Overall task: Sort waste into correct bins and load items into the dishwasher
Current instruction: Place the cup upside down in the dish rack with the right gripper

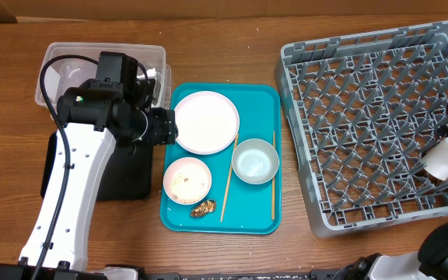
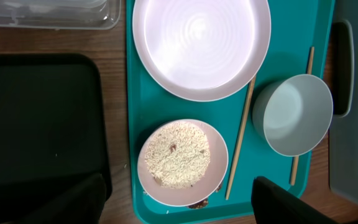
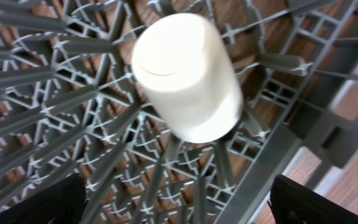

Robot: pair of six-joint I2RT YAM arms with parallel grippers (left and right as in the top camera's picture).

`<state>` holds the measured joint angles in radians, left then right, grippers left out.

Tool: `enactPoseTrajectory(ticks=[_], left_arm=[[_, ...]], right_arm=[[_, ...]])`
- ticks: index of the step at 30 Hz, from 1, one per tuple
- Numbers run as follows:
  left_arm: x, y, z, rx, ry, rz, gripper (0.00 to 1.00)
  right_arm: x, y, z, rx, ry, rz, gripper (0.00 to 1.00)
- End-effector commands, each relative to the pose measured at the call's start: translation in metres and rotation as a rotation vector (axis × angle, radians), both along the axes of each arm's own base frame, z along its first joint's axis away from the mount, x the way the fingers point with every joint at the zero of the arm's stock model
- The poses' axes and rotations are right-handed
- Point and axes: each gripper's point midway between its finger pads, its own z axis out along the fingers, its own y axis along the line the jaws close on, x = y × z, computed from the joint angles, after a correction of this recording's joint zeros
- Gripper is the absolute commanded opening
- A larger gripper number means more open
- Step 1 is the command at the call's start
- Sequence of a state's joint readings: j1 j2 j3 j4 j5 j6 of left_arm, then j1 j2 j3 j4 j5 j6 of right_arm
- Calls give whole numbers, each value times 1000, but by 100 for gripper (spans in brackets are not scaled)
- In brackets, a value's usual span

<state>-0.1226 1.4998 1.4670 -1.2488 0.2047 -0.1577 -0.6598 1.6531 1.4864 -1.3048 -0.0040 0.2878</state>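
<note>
On the teal serving tray (image 1: 267, 101) lie a large white plate (image 1: 206, 122), a small plate of loose rice (image 1: 187, 179), a white bowl (image 1: 255, 161), two chopsticks (image 1: 228, 187) and a brown food scrap (image 1: 203, 208). My left gripper (image 1: 162, 128) hangs open and empty over the tray's left side. In the left wrist view its fingers (image 2: 182, 193) straddle the rice plate (image 2: 182, 158). A small white cup (image 1: 442, 159) lies in the grey dish rack (image 1: 364, 93). My right gripper (image 3: 173, 202) is open just above the cup (image 3: 188, 78). Wrapper and napkin are out of view.
The clear tub (image 1: 53, 54) stands at the back left, partly hidden by my left arm. The black tray (image 1: 123, 175) lies in front of it, beside the teal tray. The rack fills the right side of the wooden table.
</note>
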Motion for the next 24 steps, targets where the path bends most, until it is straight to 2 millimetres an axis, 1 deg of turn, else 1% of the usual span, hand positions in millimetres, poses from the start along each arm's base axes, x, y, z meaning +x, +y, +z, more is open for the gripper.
enactPoseTrajectory(ticks=[1,7,11,12,14,17,19,20,22,24], left_arm=[[2,0,5,1,-13,6,78],[1,0,5,1,-11,5,78],[0,0,4,2,-6,6,78],[0,0,4,2,-5,6,78],[0,0,4,2,-4,6,78],[0,0,4,2,-4,6,78],[0,0,4,1,-3,5,77],[-1,-1,4,0,-2,3,75],[-2,-3,3,2,-1,-4,75],[-4,-9,1,4,6,-24,75]], right_arm=[[10,7,3,51,-56,13,97],[15,17,4,101,-86,44,96],[27,39,9,206,-166,124,93],[32,49,12,252,-197,146,91],[44,73,22,323,-279,265,88],[53,102,35,366,-338,374,88],[56,123,44,360,-350,452,88],[57,136,49,353,-354,498,88],[57,152,55,342,-356,550,89],[52,169,59,311,-333,607,89]])
